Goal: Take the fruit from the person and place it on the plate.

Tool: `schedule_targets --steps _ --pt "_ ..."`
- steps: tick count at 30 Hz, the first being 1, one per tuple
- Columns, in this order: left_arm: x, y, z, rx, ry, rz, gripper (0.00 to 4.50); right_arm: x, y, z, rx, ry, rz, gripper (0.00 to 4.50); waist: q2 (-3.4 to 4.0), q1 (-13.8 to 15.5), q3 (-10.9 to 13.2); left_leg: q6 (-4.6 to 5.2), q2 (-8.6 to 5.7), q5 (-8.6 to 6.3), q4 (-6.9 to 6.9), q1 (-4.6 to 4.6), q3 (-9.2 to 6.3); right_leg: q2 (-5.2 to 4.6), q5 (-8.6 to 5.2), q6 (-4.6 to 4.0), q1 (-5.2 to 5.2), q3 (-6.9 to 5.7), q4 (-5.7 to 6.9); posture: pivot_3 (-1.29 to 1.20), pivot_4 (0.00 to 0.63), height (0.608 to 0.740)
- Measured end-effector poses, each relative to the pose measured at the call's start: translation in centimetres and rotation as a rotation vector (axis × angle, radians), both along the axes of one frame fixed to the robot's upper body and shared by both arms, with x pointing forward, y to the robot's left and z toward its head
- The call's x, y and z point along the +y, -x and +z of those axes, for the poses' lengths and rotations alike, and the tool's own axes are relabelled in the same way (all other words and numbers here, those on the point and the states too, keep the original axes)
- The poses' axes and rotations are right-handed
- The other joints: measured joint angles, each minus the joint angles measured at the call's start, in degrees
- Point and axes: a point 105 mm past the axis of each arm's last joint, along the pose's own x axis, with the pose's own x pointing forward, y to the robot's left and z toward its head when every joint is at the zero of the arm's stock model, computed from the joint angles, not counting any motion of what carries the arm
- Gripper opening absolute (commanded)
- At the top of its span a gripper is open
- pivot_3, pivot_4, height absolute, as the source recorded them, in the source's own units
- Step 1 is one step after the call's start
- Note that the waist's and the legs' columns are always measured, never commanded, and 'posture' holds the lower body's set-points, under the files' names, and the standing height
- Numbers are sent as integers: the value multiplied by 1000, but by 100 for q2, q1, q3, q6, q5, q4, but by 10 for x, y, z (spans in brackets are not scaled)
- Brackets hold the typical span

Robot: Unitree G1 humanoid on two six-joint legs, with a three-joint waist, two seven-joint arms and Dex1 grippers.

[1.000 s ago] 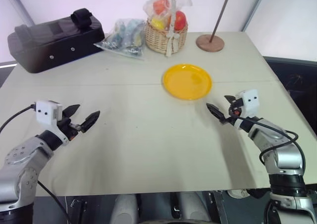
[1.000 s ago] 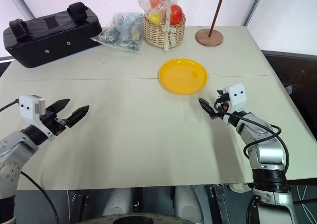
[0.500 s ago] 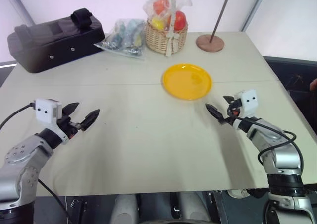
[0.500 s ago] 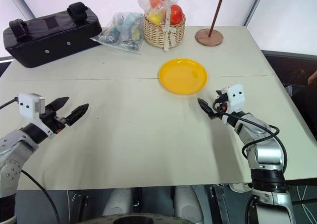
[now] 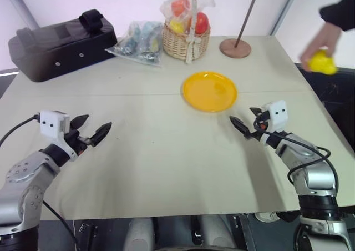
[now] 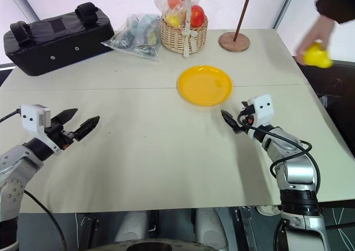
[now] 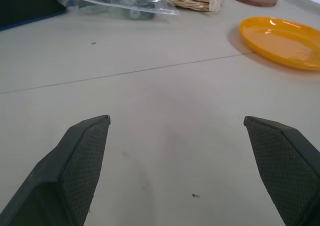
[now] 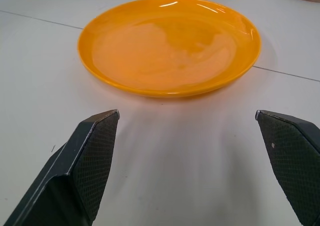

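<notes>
over the far right edge of the pale table (image 5: 166,167), in the left eye view, we see a person's bare hand (image 5: 317,43) with a dark sleeve, blurred, holding the bright yellow glossy fruit (image 5: 323,63) in the air, well apart from both grippers. the round, shallow orange-yellow plate (image 5: 209,91) lies bare near the middle of the table. behind it stand a wicker basket (image 5: 186,41) of plastic-wrapped red-orange fruits, a clear plastic bag (image 5: 136,40) of small items, a black padded case (image 5: 61,44) and a round brown wooden stand base (image 5: 235,48) with its thin pole. the left gripper (image 5: 92,131) hovers over the near left of the table, its two black fingers spread apart and holding nothing.

in the right eye view we find the right gripper (image 6: 233,121) just near the plate's front right rim, fingers apart and empty, the fruit up beyond it to the right in the hand.

in the left wrist view we look between two widely parted black fingers (image 7: 82,156) at bare tabletop, the plate farther off.

in the right wrist view the parted fingers (image 8: 90,161) frame the plate, close ahead, with nothing on it.
</notes>
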Motion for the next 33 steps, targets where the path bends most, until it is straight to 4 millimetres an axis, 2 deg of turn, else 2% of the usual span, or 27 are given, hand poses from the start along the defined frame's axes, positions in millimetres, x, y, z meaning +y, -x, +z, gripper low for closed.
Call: schedule_targets --steps 8,12,16,18,21,23,28,30,33 --pt "2 -3 2 -6 3 8 4500 0 0 0 -2 -1 -4 4466 0 0 0 0 0 0 0 0 0 0 0 0 0 0 0 0 150 740" --pt "9 -10 2 -7 -5 35 4500 0 0 0 -2 1 -3 4466 0 5 0 0 0 0 1 0 0 2 0 0 0 0 0 0 150 740" --pt "9 -20 18 -43 12 7 4500 3 -1 -1 1 4 5 4466 0 10 0 0 0 0 2 0 0 1 0 0 1 -1 1 0 150 740" --pt "5 -26 34 -65 16 -63 4500 4 -1 0 -2 6 8 4466 -2 15 0 0 0 0 4 -1 -3 5 0 0 1 -4 1 0 150 740" --pt "-6 -29 71 -101 2 -231 4500 5 -2 1 -6 9 11 4466 -2 2 0 0 0 0 3 0 0 5 1 1 1 -2 0 0 150 740" --pt "-16 -26 81 -79 13 -343 4500 6 -3 3 -12 9 13 4466 1 -2 -1 0 0 0 3 0 2 5 1 3 1 -1 1 0 150 740" --pt "-43 -11 91 33 65 -645 4500 5 -4 5 -13 15 12 4466 1 -18 0 0 1 0 1 1 -1 8 0 5 0 -1 2 0 150 740" --pt "-49 -7 93 54 65 -710 4500 3 -5 9 -8 26 7 4466 3 -22 1 0 0 0 2 1 1 8 0 5 0 0 2 0 150 740" --pt "-58 -7 92 77 59 -768 4500 3 -14 34 -38 31 -9 4466 4 -30 1 0 0 0 3 1 -1 8 0 3 -1 1 5 0 150 740"
